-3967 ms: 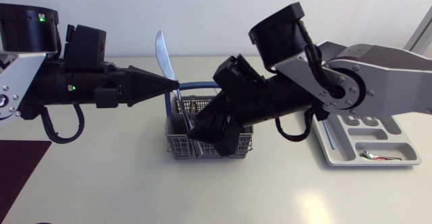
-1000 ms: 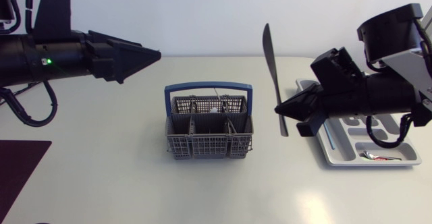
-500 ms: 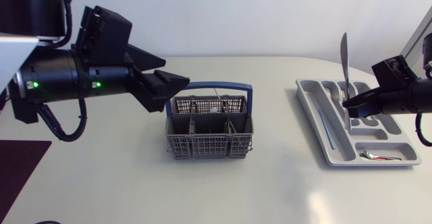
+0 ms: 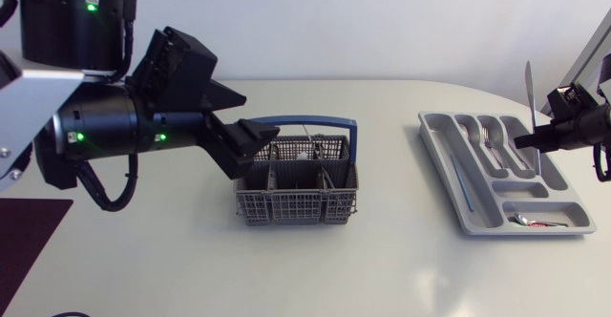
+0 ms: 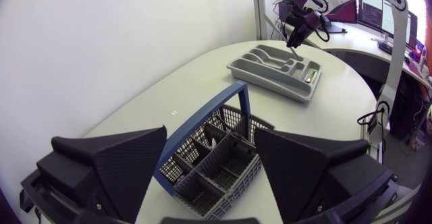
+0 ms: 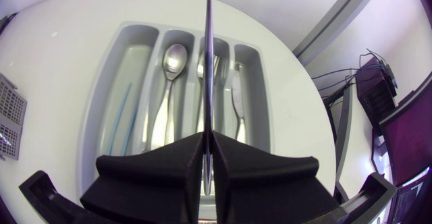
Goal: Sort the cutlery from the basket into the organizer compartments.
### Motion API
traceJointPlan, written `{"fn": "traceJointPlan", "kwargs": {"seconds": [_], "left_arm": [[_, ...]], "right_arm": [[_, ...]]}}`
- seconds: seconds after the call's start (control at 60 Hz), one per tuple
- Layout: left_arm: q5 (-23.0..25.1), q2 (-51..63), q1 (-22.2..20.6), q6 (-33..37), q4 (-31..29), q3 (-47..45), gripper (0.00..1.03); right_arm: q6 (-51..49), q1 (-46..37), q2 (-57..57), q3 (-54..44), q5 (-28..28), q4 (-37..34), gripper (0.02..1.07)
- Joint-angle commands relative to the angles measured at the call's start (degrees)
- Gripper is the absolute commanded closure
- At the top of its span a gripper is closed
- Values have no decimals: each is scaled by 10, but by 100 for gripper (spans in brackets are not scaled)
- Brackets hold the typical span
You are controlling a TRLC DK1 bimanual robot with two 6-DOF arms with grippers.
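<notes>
My matt black right gripper (image 6: 208, 142) grips a glossy metal knife (image 6: 208, 48); organizer (image 6: 136, 48) and latticed basket (image 4: 286, 205) are grey plastic.

No text, label, number or sign can be read in any view.
</notes>
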Motion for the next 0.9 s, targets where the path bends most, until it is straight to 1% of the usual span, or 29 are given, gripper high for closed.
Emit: {"fn": "traceJointPlan", "kwargs": {"seconds": [0.0, 0.083, 0.133, 0.35, 0.55, 0.683, 0.783, 0.833, 0.883], "left_arm": [[-12, 8, -10, 15, 4, -19, 15], [-15, 7, -16, 17, 4, -20, 15], [-30, 7, -24, 22, 4, -21, 15], [-35, 8, -27, 24, 4, -22, 15], [-37, 7, -33, 26, 8, -34, 15], [-37, 5, -32, 27, 9, -39, 15], [-37, 5, -35, 26, 13, -48, 15], [-37, 5, -35, 26, 16, -52, 15], [-37, 5, -38, 26, 17, -54, 15]], "right_arm": [[17, -19, 51, 41, 19, 13, 101], [22, -32, 88, 67, 30, 19, 101], [24, -45, 122, 93, 37, 19, 101], [33, -53, 175, 133, 59, 19, 101], [47, -36, 223, 142, 87, 33, 101], [50, -32, 241, 139, 94, 45, 100], [51, -31, 250, 139, 99, 55, 90], [52, -29, 253, 142, 103, 57, 89], [55, -29, 254, 145, 106, 58, 84]]}}
